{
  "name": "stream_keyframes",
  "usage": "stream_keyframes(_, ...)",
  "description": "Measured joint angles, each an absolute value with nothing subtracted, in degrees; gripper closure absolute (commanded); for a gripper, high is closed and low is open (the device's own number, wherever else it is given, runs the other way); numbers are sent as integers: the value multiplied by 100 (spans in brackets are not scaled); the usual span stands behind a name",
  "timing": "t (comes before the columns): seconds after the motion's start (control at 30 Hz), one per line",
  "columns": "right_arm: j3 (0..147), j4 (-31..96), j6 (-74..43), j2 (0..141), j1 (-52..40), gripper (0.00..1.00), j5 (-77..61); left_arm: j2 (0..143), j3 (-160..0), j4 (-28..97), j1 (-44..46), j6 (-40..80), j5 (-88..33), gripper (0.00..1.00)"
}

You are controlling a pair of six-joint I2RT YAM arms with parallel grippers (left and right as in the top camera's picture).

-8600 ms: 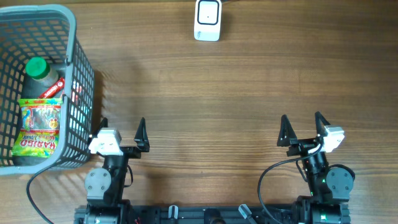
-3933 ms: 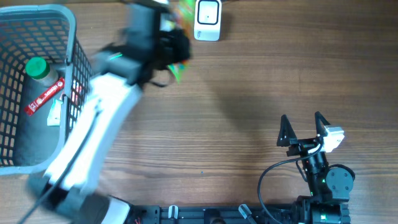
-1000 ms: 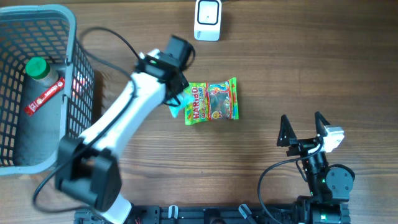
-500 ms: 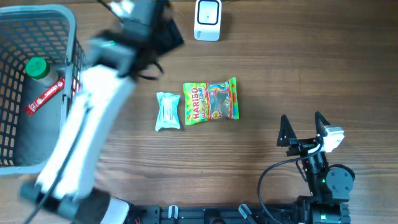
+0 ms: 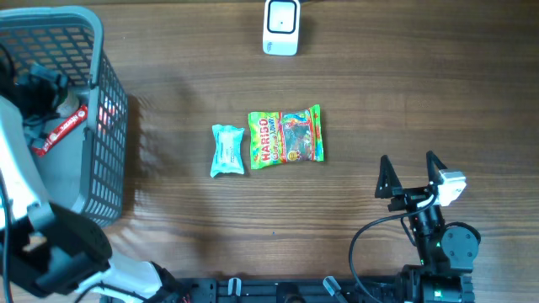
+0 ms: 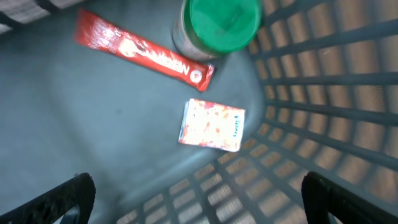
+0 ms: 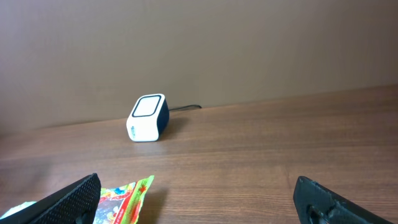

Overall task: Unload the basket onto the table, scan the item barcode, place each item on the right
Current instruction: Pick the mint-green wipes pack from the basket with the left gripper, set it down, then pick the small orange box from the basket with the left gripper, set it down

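The white barcode scanner [image 5: 280, 25] stands at the table's far edge, also in the right wrist view as the scanner [image 7: 147, 117]. A Haribo bag [image 5: 285, 135] and a teal packet [image 5: 226, 151] lie side by side mid-table. My left gripper [image 5: 40, 91] hangs open inside the grey basket [image 5: 109, 160], empty. Below the left gripper [image 6: 199, 208] lie a green-capped bottle [image 6: 217, 25], a red bar [image 6: 143, 48] and a small orange-white packet [image 6: 211, 124]. My right gripper [image 5: 413, 172] rests open at the front right, holding nothing.
The basket's mesh wall [image 6: 323, 106] rises close on the right of my left fingers. In the right wrist view the Haribo bag's corner [image 7: 127, 196] shows at the lower left, with bare wooden table [image 7: 261, 155] ahead.
My left gripper let go of the teal packet beside the Haribo bag, opened, and its arm swung left to hang over the basket. The right arm has not moved.
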State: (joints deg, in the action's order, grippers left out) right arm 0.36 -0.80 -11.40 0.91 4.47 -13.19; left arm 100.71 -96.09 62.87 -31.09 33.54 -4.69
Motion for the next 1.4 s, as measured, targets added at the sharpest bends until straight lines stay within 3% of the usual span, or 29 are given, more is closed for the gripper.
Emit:
stream_keyframes(0.23,36,-80,-1140,91,447,0,-1319,11249,-9105,5284,-3109,3354,-1345,0)
stream_keyframes(0.27,36,-80,-1140,91,447,0,-1319,11502,-9102,5216,-3109,3352,-1439,4)
stream_keyframes(0.3,36,-80,-1140,91,447,0,-1319,11642,-9100,5221,-3105,3352,-1476,14)
stream_keyframes(0.37,36,-80,-1140,91,447,0,-1319,11848,-9100,5120,-3098,3299,-1514,69)
stream_keyframes(0.43,36,-80,-1140,91,447,0,-1319,11856,-9102,5133,-3098,3332,-1511,95)
stream_keyframes(0.47,36,-80,-1140,91,447,0,-1319,11856,-9102,5131,-3098,3326,-1511,96)
stream_keyframes(0.8,36,-80,-1140,91,447,0,-1319,11738,-9102,5527,-3120,3225,-1531,96)
stream_keyframes(0.97,36,-82,-1140,91,447,1,-1319,10464,-9100,6283,-3319,3232,-976,96)
stream_keyframes(1.0,36,-80,-1140,91,447,0,-1319,10274,-9113,6403,-3345,3258,-801,68)
stream_keyframes(1.03,36,-80,-1140,91,447,0,-1319,10149,-9113,6479,-3356,3291,-648,22)
stream_keyframes(1.07,36,-82,-1140,91,447,0,-1319,10141,-9111,6477,-3354,3306,-572,0)
stream_keyframes(1.4,36,-82,-1140,91,447,0,-1319,10634,-8291,5192,-2703,3398,-609,0)
